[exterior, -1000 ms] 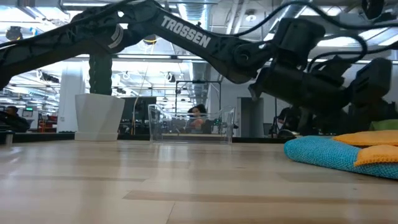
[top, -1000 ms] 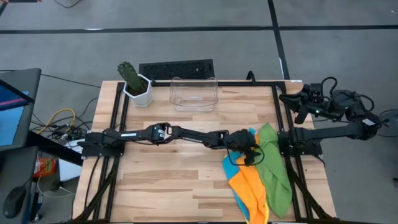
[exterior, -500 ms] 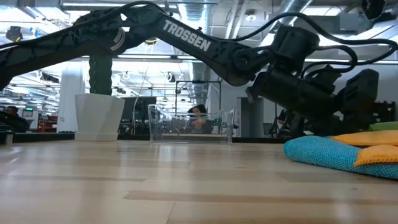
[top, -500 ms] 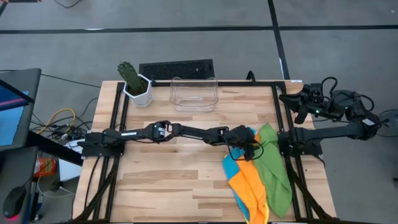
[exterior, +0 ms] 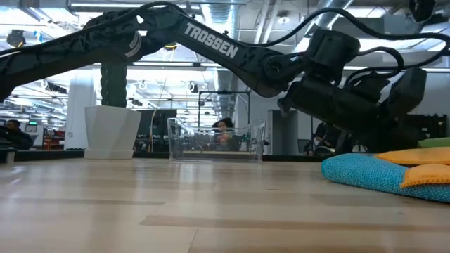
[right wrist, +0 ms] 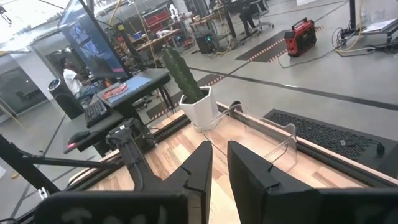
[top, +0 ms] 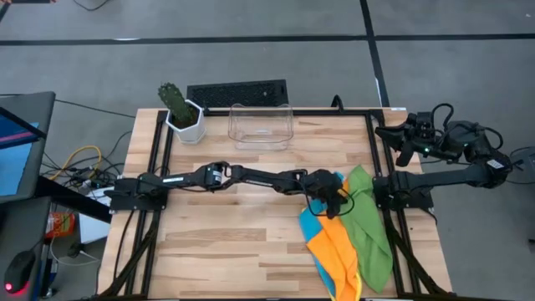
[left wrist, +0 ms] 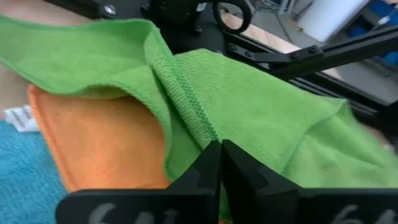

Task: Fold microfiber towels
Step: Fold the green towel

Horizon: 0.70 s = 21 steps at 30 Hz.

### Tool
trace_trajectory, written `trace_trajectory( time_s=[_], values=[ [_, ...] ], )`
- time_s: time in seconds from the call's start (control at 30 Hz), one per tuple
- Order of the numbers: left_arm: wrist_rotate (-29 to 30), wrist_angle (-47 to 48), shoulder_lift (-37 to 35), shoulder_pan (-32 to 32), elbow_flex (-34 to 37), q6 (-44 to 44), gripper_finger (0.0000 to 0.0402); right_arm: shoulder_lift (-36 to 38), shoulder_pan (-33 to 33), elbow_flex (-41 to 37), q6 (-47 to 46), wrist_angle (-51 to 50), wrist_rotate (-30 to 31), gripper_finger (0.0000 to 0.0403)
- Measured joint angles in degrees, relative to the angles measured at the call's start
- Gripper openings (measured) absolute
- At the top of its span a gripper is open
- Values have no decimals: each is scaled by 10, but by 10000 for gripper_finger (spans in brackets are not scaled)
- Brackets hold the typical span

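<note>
On green towel [left wrist: 249, 99] hem (left jaws pinched).

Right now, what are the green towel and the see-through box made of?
The green towel looks like soft, fuzzy microfiber cloth: it has a nubby surface and a stitched hem, and it droops in limp folds. The see-through box seems to be hard, clear plastic: the table shows through its glossy walls.

The green towel [top: 368, 219] is bright green with a stitched edge. The orange towel [top: 336, 259] is plain orange. The blue towel [exterior: 365, 173] is light blue and fuzzy. The table [top: 226, 238] is pale wood with stripes. The cactus [top: 174, 99] is dark green in a white pot [top: 188, 125]. The bin [top: 261, 127] is clear. The arms [top: 251, 178] are black.
</note>
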<state>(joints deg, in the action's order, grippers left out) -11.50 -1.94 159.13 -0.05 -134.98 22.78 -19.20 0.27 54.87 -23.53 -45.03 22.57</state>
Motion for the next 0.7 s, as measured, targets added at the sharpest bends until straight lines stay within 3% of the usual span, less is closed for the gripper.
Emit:
trace_trajectory(
  time_s=[0.17,0.37,0.57,0.7],
  values=[
    [-46,43,-38,10,0,41,1,0,0,0,0,0,0,76],
    [-58,165,-129,24,0,9,0,0,0,0,0,0,0,76],
    [-56,390,-258,35,0,-97,0,0,0,0,0,0,0,76],
    [-21,572,-335,31,0,-164,0,0,0,0,0,0,0,76]
  ],
)
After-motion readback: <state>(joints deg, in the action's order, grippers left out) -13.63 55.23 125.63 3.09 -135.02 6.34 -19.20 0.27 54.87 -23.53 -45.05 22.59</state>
